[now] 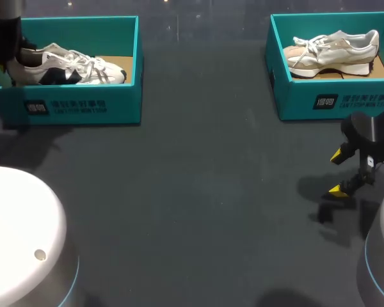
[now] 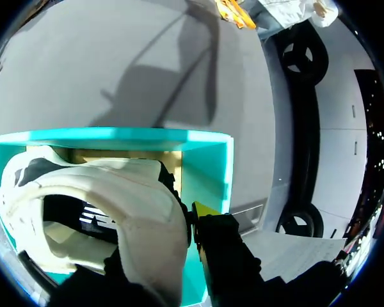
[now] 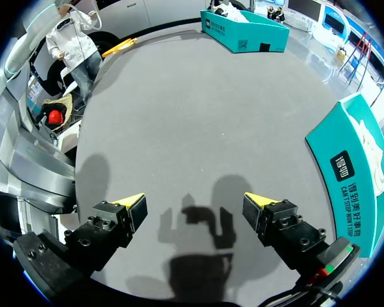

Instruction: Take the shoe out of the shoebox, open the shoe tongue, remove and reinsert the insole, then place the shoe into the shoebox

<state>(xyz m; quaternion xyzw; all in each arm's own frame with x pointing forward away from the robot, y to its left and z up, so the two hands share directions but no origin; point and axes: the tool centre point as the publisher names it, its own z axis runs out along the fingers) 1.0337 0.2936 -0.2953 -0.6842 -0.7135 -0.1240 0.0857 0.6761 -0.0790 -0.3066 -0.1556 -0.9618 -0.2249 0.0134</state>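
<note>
The left tool (image 1: 11,57) hangs over the heel end of a white-and-dark sneaker (image 1: 77,67) that is lying inside the teal box (image 1: 83,105) at the left of the counter (image 1: 192,192). The sneaker lies along the length of the box, heel under the left arm and toe toward the middle of the counter. From that arm's wrist, the padded heel collar sits hard against the tool, one yellow tip just outside it. The tool has closed on the heel. The right tool (image 1: 337,173) hovers spread wide and empty over bare counter, in front of a second box (image 1: 333,102) that holds a beige sneaker (image 1: 336,54). It is well apart from the left box. Setting the first sneaker down in the box looks like the left arm's job.
</note>
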